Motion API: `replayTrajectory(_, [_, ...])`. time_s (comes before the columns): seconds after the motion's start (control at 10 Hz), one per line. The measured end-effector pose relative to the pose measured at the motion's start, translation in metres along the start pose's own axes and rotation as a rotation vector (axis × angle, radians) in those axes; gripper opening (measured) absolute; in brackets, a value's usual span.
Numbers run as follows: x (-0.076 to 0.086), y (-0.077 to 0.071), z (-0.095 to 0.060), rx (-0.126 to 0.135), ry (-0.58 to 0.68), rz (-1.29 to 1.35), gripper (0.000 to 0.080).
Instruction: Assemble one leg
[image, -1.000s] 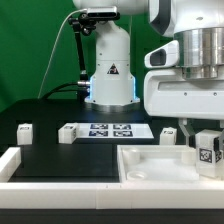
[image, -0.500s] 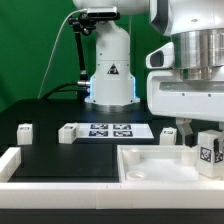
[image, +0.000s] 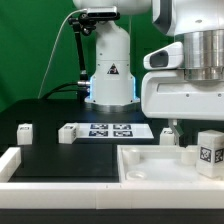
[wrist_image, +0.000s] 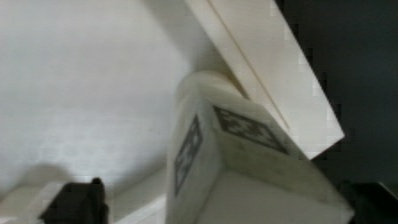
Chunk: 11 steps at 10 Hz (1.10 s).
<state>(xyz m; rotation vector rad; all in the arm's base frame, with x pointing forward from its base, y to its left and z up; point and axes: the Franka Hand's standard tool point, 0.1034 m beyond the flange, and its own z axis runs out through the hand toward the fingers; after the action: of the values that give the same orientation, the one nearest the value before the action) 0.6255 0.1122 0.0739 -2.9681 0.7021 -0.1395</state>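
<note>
A leg (image: 208, 150), a small white block with a black-and-white tag, stands at the exterior view's right by the corner of the white tray-like piece (image: 150, 166). In the wrist view the leg (wrist_image: 240, 150) fills the space between my two dark fingers, tilted, beside the tray's raised rim (wrist_image: 267, 60). My gripper (image: 190, 135) is low over it and open. One finger (wrist_image: 75, 200) stands apart from the leg; the other is at the leg's far side. Three more legs (image: 24, 131) (image: 67, 133) (image: 167, 134) lie on the black table.
The marker board (image: 112, 130) lies flat at the middle back. The robot's white base (image: 108, 70) stands behind it. A white rail (image: 40, 172) runs along the table's front edge.
The gripper's body has barely shifted. The leg between the fingers has hardly moved.
</note>
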Motion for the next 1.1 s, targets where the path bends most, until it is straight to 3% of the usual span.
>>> replayTrajectory(0.3, [0.0011, -0.0051, -0.0018, -0.060, -0.013, -0.423, 0.0648])
replayTrajectory(0.4, [0.0014, -0.0062, -0.0024, -0.066, -0.018, -0.508, 0.0648])
replayTrajectory(0.9, [-0.0019, -0.0063, -0.0033, -0.066, -0.062, -0.884, 0.0648])
replayTrajectory(1.0, [-0.0021, -0.0062, -0.0031, -0.066, -0.062, -0.870, 0.0529])
replayTrajectory(1.1, [-0.0021, -0.0062, -0.0031, -0.066, -0.062, -0.866, 0.0529])
